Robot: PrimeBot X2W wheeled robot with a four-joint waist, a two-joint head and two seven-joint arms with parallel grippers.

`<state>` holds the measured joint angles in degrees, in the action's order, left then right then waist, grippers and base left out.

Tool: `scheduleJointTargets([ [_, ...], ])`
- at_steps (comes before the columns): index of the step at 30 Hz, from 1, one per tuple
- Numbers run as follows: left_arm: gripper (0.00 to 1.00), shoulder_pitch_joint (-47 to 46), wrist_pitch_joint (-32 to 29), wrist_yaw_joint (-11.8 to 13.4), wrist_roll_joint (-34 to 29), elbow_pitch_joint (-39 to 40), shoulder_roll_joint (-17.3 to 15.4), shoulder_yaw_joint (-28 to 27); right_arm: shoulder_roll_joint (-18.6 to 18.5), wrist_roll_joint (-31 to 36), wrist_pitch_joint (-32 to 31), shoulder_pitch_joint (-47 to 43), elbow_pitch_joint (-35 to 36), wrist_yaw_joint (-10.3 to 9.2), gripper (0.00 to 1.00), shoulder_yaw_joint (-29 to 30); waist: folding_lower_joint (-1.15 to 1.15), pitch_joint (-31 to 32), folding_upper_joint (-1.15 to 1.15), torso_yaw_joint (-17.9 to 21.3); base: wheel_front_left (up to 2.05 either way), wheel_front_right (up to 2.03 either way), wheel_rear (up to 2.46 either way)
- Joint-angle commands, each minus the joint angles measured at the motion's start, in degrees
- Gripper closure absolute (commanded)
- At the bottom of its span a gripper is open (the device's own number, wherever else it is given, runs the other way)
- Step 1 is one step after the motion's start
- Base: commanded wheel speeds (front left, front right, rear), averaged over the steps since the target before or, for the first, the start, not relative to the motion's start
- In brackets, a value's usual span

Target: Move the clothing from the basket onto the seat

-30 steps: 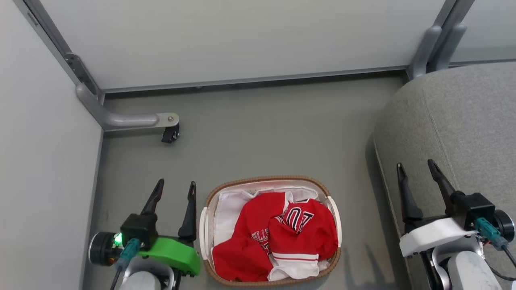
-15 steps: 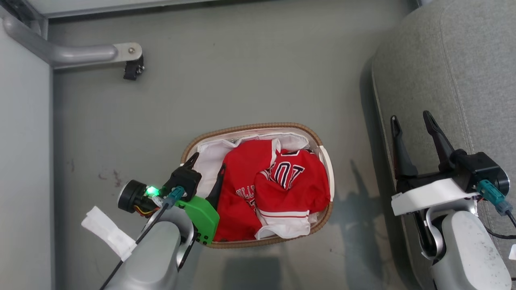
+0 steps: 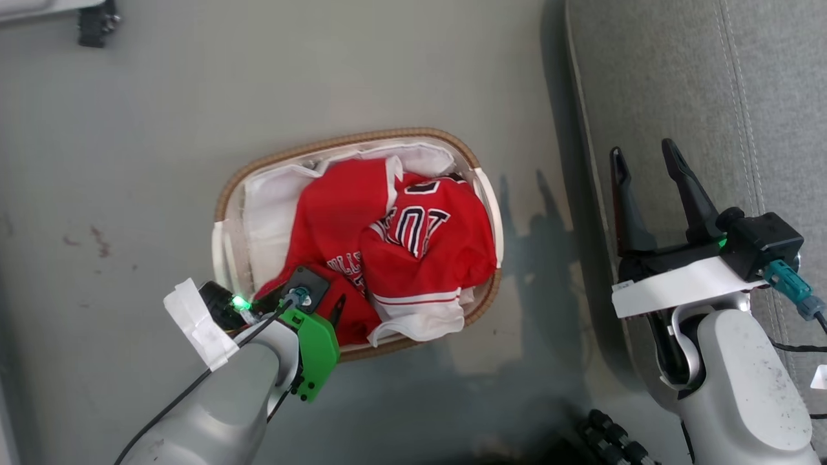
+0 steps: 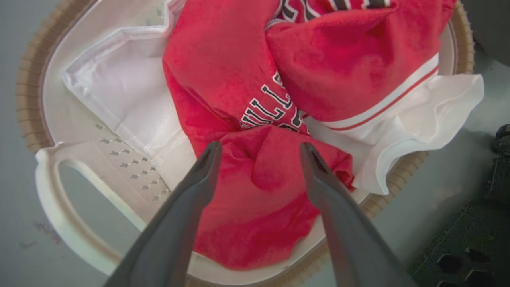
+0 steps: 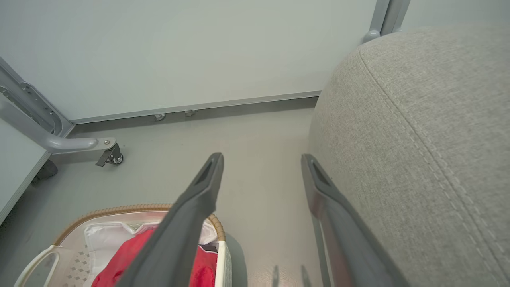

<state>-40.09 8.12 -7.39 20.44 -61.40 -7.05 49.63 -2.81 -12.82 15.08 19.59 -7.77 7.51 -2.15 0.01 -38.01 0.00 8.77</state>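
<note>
Left wrist: your left gripper (image 4: 259,149) stands wide open, fingertips either side of a red fold of the clothing (image 4: 223,79) by the basket's (image 4: 51,167) near rim. Right wrist: your right gripper (image 5: 261,159) gapes empty above the floor (image 5: 259,127), beside the seat's (image 5: 418,139) edge. Head view: the clothing lies heaped in the basket, left of the seat.

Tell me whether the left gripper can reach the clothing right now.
Probably yes: the left gripper is open over the basket, its fingers straddling a fold of the clothing, with nothing in between.
</note>
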Motion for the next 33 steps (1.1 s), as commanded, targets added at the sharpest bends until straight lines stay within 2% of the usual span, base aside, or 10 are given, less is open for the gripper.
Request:
scheduleJointTargets([
  [1, 0.0, -1.5, -0.7, -0.2, 1.0, -0.2, -1.2, 1.6, -0.1, -0.8, 0.1, 1.0, 0.3, -0.04, 0.0, -0.3, -0.01, -4.4, 0.0, 4.0, 0.0, 0.0, 0.0],
  [5, 0.0, -2.6, -2.1, -0.2, 4.1, -0.5, -3.0, 5.6, -0.1, -1.9, 0.1, 1.2, 0.6, -0.04, 0.0, -1.5, -0.01, -6.1, 0.0, 5.3, 0.0, 0.0, 0.0],
  [15, 0.0, -4.9, -5.6, -0.2, 10.4, -2.3, -6.1, 10.8, -0.1, -4.2, 0.1, 1.5, 0.9, -0.04, 0.0, -3.3, -0.01, -8.3, 0.0, 7.8, 0.0, 0.0, 0.0],
  [16, 0.09, -4.9, -6.3, -0.2, 11.0, -2.2, -6.2, 11.3, -0.1, -4.3, 0.1, 1.5, 0.8, -0.04, 0.0, -3.4, -0.01, -8.3, 0.0, 8.0, 0.0, 0.0, 0.0],
  [20, 1.0, -4.9, -7.1, -0.2, 13.5, -1.3, -6.4, 13.3, -0.1, -4.4, 0.1, 1.4, 0.2, -0.04, 0.0, -3.2, -0.01, -7.7, 0.0, 8.0, 0.0, 0.0, 0.0],
  [33, 1.0, -3.3, -0.9, -0.2, 18.1, 0.2, -5.2, 18.6, -0.2, -0.5, 0.1, -0.5, -1.4, -0.04, 0.0, -1.0, -0.01, 0.0, 0.0, 4.1, 0.0, 0.0, 0.0],
])
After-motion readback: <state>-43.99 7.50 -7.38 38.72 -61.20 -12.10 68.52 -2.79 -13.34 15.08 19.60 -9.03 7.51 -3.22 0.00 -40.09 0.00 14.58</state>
